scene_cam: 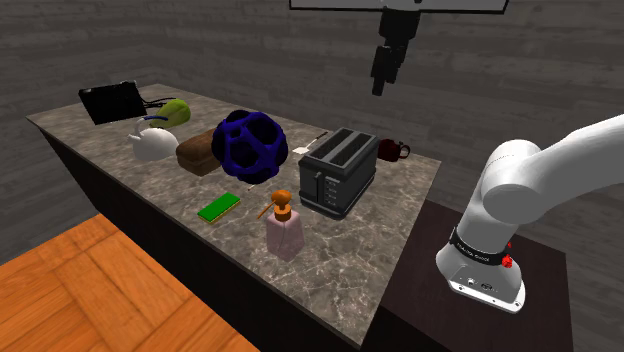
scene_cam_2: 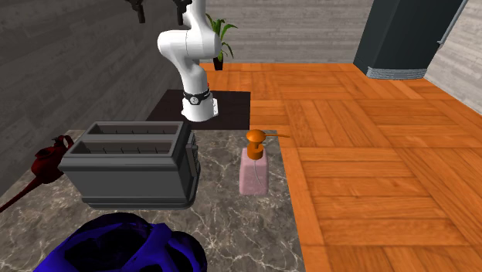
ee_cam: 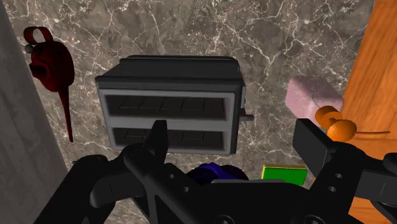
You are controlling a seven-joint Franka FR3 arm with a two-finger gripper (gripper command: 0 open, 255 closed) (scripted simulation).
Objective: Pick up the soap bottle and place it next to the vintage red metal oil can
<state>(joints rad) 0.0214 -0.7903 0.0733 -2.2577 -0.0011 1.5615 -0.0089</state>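
Pink with an orange pump [scene_cam: 281,199], the soap bottle [scene_cam: 284,232] stands upright on the stone counter [scene_cam: 340,250], near the edge by the wood floor, and the grey toaster [scene_cam: 338,170] sits between it and the dark red oil can [scene_cam: 393,150]. It looks small and light, but its sides may be smooth and slippery and the thin pump could bend, so I think the flat body low down is the best place to hold. High above the toaster hangs the gripper [scene_cam: 379,88], its two black fingers [ee_cam: 158,137] spread wide with nothing between them
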